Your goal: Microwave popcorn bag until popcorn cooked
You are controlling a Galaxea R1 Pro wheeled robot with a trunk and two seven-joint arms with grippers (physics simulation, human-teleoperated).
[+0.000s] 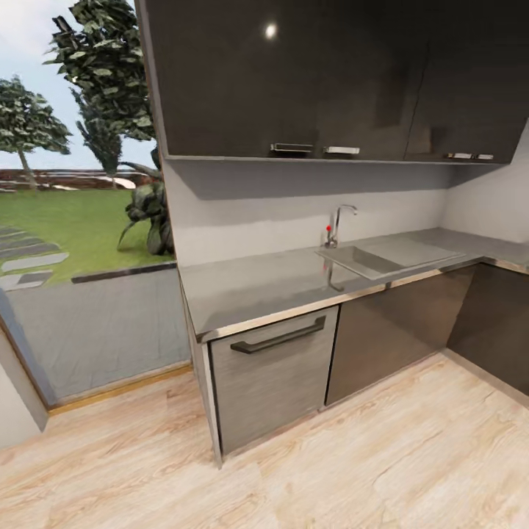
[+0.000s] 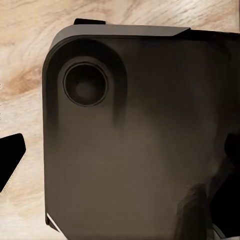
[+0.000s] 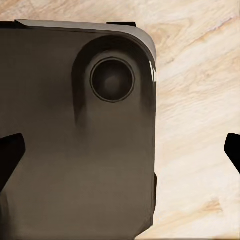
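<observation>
Kitchen corner facing the head camera: grey metal desk (image 1: 257, 283) running from 9 toward 3 o'clock over dark brown cabinets, carrying a sink (image 1: 389, 257) with a tap (image 1: 338, 220) toward 2 o'clock. Facing a window onto lawn and trees at 10 o'clock. Hanging over light wood floor (image 1: 294, 477) beside the robot's dark base (image 2: 130, 150): left pincer (image 2: 125, 160) and right pincer (image 3: 120, 150), both spread wide, gripping nothing.

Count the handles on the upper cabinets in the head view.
4, all along the upper cabinets' bottom edge: two side by side over the sink, and two small ones close together toward the right corner.
</observation>
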